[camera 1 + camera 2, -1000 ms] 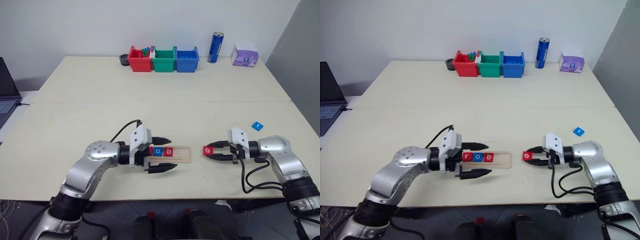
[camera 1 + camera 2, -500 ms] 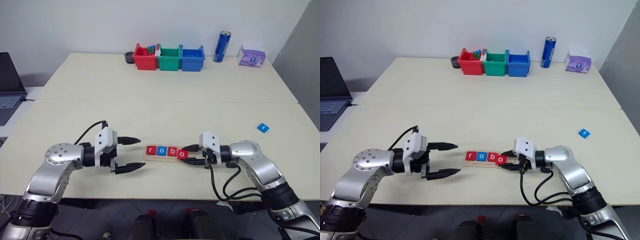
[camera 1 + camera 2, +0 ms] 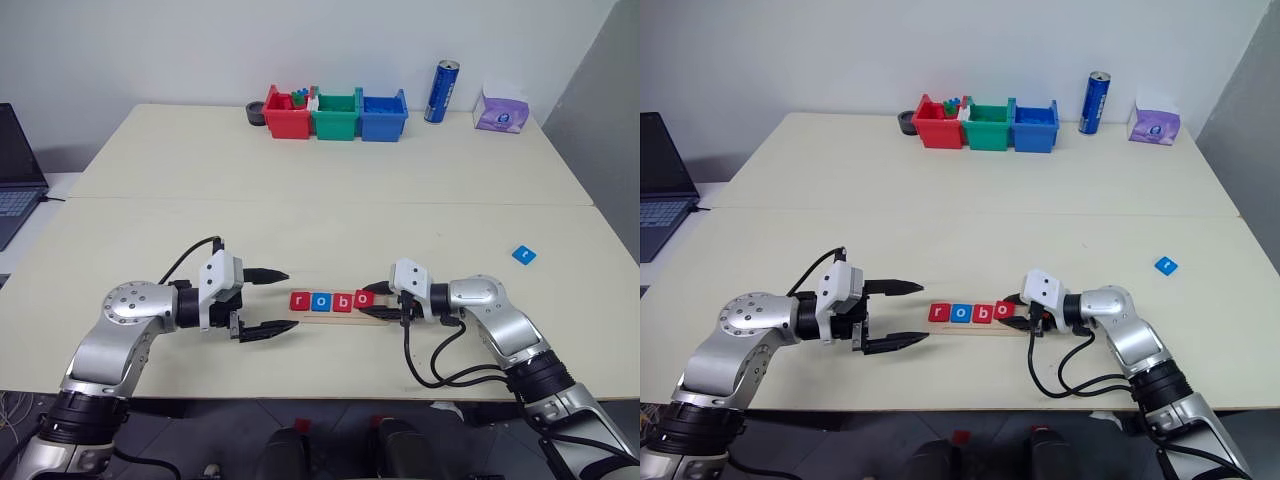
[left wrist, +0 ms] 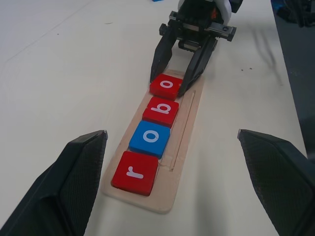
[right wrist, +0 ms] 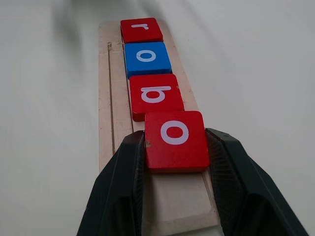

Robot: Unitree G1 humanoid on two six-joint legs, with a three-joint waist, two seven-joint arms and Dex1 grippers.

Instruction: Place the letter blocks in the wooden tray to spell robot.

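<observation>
right now the right gripper [image 5: 174, 147] is pinching a red "o" block [image 5: 175, 140] between its two black fingers, holding it over the wooden tray [image 4: 184, 128] just beside the red "b" block [image 4: 161, 111]. whether this "o" is resting flat on the wood or sitting a touch above it is hard to tell; in the right wrist view its near edge is overlapping the edge of the "b".

three letter blocks are already lying in a row on the tray: a red "r" block [image 4: 135, 172] at the end nearest the left arm, then a blue "o" block [image 4: 150, 138], then the "b". they are sitting close together along one side of the lengthwise groove, and bare wood is showing beyond the held tile at the right arm's end.

over on the left, the left gripper [image 3: 268, 303] is hovering just off the tray's "r" end with its fingers spread wide and nothing between them, pointing along the table [image 3: 300, 180] toward the tray.

a blue "t" block [image 3: 522, 254] is lying alone on the table well apart from the tray, off to the right.

at the far edge, red, green and blue bins [image 3: 336, 113] are standing side by side, with a blue can [image 3: 436, 92] and a purple tissue pack [image 3: 501, 116] to their right.
</observation>
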